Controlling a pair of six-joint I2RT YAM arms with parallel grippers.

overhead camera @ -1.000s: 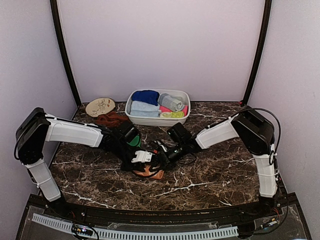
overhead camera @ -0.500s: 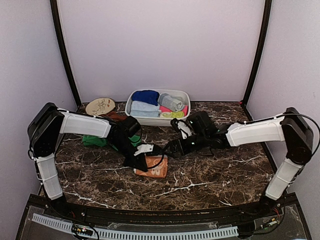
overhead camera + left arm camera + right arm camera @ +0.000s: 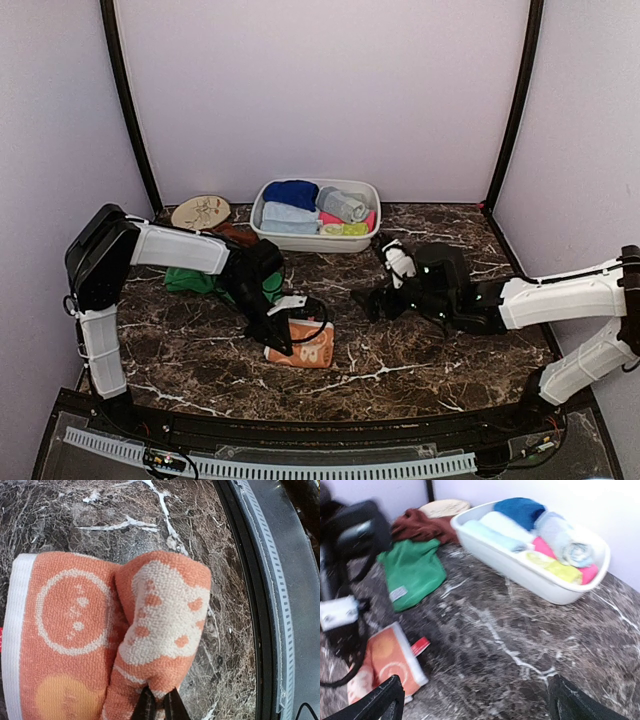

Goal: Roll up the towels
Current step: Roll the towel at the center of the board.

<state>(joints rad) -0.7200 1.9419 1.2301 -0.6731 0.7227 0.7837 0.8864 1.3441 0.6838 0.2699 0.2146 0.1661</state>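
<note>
Orange towel (image 3: 310,346) lower centre of top view, on counter (image 3: 430,355), partly rolled. Left pincer (image 3: 160,706) clamped on roll's end. Right pincer (image 3: 475,700) wide open, empty, centre-right of top view. Risk: single-end grip lets roll skew or unwind; thin pinch may slip.

The right gripper (image 3: 372,300) has let go of the orange towel (image 3: 312,346), opened wide and drawn back to the right, well apart from it. The left arm's elbow has swung farther back, uncovering the green towel (image 3: 190,280) at far left.
</note>
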